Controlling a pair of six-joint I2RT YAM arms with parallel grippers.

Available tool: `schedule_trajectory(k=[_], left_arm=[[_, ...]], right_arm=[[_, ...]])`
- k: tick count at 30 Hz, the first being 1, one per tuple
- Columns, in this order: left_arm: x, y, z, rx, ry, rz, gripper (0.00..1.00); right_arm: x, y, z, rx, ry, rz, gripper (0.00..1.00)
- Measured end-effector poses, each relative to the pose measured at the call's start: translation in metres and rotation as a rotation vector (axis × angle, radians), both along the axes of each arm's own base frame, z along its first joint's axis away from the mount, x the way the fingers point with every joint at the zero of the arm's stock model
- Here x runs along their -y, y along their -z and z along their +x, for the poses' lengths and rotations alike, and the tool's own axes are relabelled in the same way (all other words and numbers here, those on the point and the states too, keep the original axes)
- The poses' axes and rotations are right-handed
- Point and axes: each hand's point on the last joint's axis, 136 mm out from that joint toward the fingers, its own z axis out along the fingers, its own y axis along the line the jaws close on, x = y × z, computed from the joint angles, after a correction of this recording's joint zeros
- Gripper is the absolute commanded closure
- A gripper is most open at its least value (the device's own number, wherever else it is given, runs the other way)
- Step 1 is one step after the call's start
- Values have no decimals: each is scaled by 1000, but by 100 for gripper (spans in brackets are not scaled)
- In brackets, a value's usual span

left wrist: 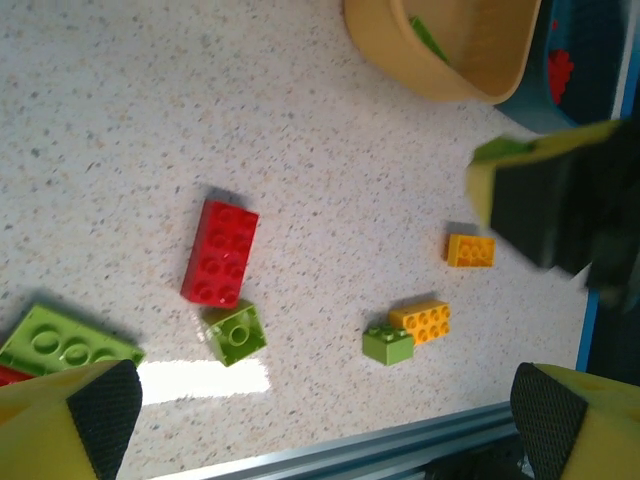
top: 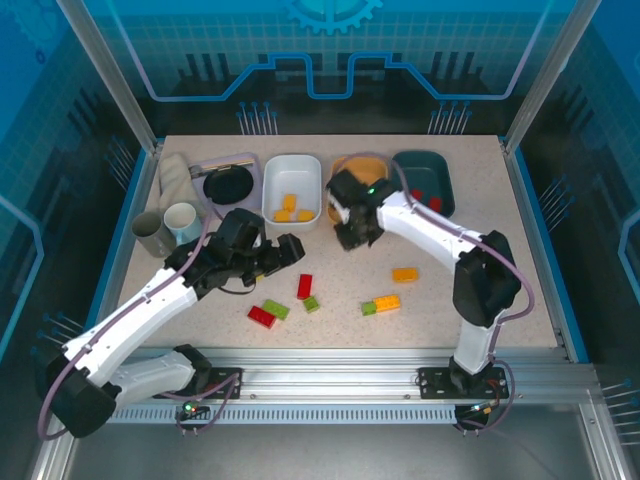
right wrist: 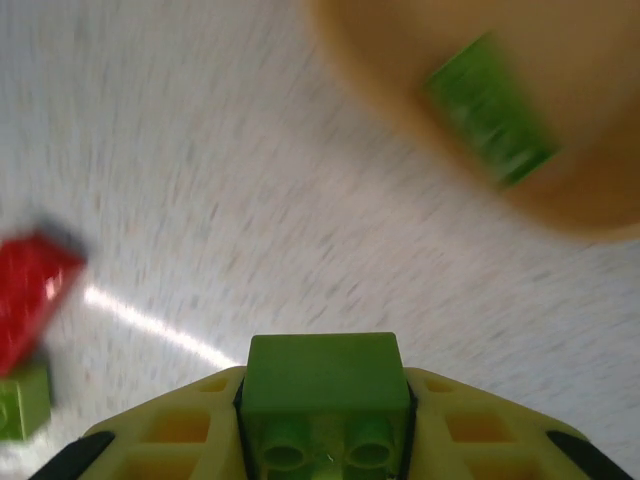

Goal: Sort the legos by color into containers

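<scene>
white arms (top: 150,310), black joints, yellow fingers (left wrist: 60,425)

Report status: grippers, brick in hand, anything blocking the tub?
Right gripper shut on green brick, near orange tub. Left gripper open, hovering over loose bricks. One green brick in the tub; path looks clear.

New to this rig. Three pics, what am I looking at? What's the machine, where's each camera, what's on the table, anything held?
Two white robot arms are bolted at the table's near edge. The overhead view looks down from behind them; the other two come from cameras on each wrist.

The right gripper is shut on a green lego, close to the orange tub, which already holds a green one. The left gripper is open, with nothing in it, above loose bricks.

At the back stand the white tub with yellow-orange bricks and the teal tub with red ones. Red, green and yellow-orange bricks lie loose on the table.
</scene>
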Motion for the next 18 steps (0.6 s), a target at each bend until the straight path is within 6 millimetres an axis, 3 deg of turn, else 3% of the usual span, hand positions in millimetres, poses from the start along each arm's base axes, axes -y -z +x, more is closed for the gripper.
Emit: schedule_trajectory(k=[3, 6, 12, 18], left_arm=[[8, -16, 13, 39, 15, -5, 1], [17, -31, 28, 79, 32, -5, 1], [33, -42, 52, 120, 53, -3, 1], [40, -33, 62, 108, 69, 19, 1]], right_arm=[[11, -22, 33, 55, 92, 46, 67], [16, -24, 61, 73, 170, 61, 66], [29, 21, 98, -7, 299, 25, 64], [29, 58, 113, -79, 353, -6, 59]])
